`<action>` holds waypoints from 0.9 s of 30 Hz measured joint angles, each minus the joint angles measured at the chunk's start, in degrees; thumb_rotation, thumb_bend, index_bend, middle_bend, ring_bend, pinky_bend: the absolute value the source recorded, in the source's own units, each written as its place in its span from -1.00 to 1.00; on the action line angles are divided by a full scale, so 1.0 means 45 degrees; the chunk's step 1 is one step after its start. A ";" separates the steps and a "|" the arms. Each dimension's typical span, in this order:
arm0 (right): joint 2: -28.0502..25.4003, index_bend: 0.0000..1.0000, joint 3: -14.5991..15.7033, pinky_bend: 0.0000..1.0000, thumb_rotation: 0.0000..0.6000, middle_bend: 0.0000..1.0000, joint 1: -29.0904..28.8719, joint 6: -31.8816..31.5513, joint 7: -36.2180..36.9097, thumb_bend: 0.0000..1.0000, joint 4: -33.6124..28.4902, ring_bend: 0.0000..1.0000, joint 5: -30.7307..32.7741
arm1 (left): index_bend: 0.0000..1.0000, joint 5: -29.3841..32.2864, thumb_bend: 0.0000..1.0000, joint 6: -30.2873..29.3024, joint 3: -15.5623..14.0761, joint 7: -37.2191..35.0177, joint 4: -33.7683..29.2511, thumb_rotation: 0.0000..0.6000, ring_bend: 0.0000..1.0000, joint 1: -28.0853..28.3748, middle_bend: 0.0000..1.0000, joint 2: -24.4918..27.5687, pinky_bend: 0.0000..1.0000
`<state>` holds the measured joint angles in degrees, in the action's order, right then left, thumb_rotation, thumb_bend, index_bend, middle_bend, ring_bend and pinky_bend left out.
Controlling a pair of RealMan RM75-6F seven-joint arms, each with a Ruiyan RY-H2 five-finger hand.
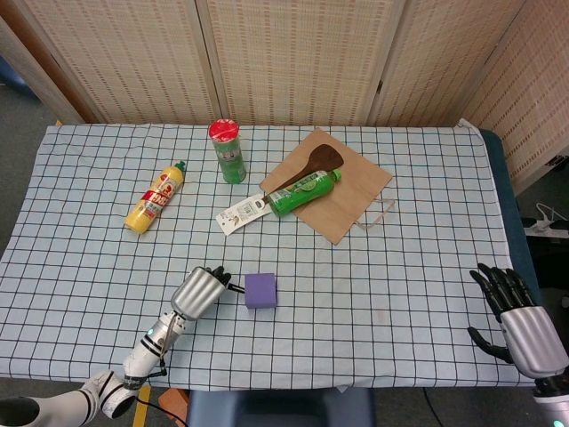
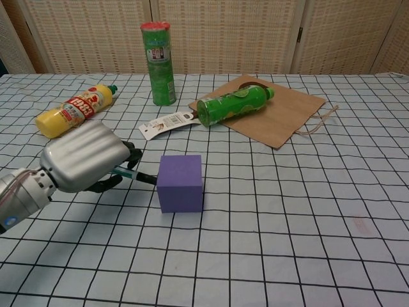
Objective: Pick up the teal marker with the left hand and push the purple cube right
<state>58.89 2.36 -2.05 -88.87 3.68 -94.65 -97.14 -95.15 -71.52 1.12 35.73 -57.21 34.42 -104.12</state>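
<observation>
Very little can actually be read. The yellow bottle (image 2: 71,112), lying at the upper left of the chest view, carries a red label with white characters, too small to make out. The tall green can (image 2: 160,62) with the red lid, at upper centre, has printed white marks on its side that stay illegible. The green bottle (image 2: 232,105) lying on the brown paper bag (image 2: 281,118) shows a pale logo, possibly a lime picture, without readable words. The white tag (image 2: 165,125) beside it bears tiny print, unreadable.
</observation>
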 measured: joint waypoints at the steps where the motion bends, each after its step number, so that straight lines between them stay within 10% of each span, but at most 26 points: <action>1: -0.0034 -1.00 0.0005 -0.95 1.00 -1.00 0.0015 -0.0038 0.0079 -0.65 0.0009 -1.00 -0.0011 | 0.65 0.0031 0.13 0.0076 0.0048 0.0164 -0.0058 1.00 0.58 0.0061 0.68 -0.0098 1.00; 27: -0.0527 -1.00 0.0123 -0.95 1.00 -1.00 0.0443 -0.1042 0.1289 -0.65 0.0286 -1.00 -0.0504 | 0.65 0.0983 0.13 0.1864 0.1423 0.2462 -0.0001 1.00 0.59 0.2036 0.68 -0.2486 1.00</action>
<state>56.52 2.92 -0.06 -93.55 9.48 -93.36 -99.41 -90.73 -63.13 7.52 46.81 -57.22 43.58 -115.31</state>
